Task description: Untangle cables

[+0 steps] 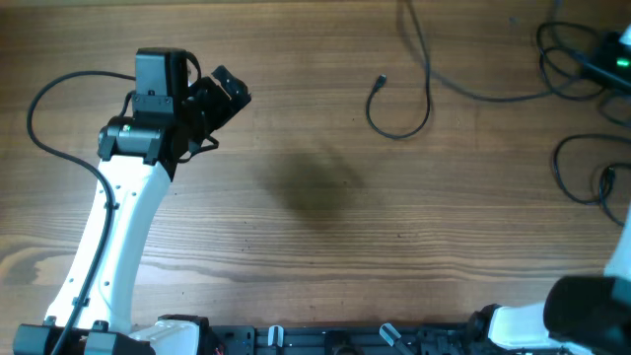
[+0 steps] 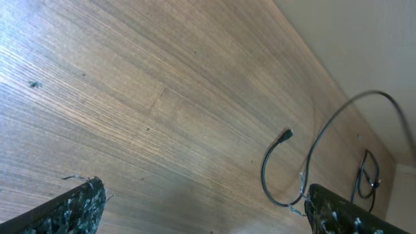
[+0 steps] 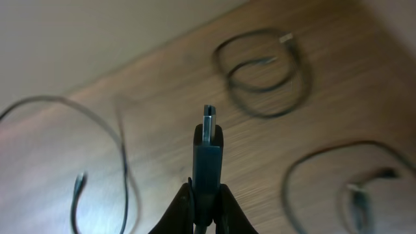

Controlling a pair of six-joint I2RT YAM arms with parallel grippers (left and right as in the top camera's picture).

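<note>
One thin black cable [image 1: 399,126] lies in a hook shape at the upper middle of the table, its plug end [image 1: 381,82] free. More black cables [image 1: 577,59] loop at the far right. My left gripper [image 1: 223,97] hovers open at the upper left, well apart from them. The left wrist view shows its fingers [image 2: 78,208] spread wide, with the hooked cable [image 2: 268,175] ahead. My right gripper [image 3: 207,198] is shut on a cable's plug [image 3: 208,153], which stands up between the fingers. Beyond it lie cable loops [image 3: 260,71] and another loop [image 3: 325,162].
The wooden table [image 1: 315,227] has a dark shadow patch in the middle. The left arm's white link [image 1: 123,227] runs down to the front edge. The right arm's body [image 1: 592,306] fills the lower right corner. The right arm's wrist, with a green light [image 1: 616,54], is above the far-right cables.
</note>
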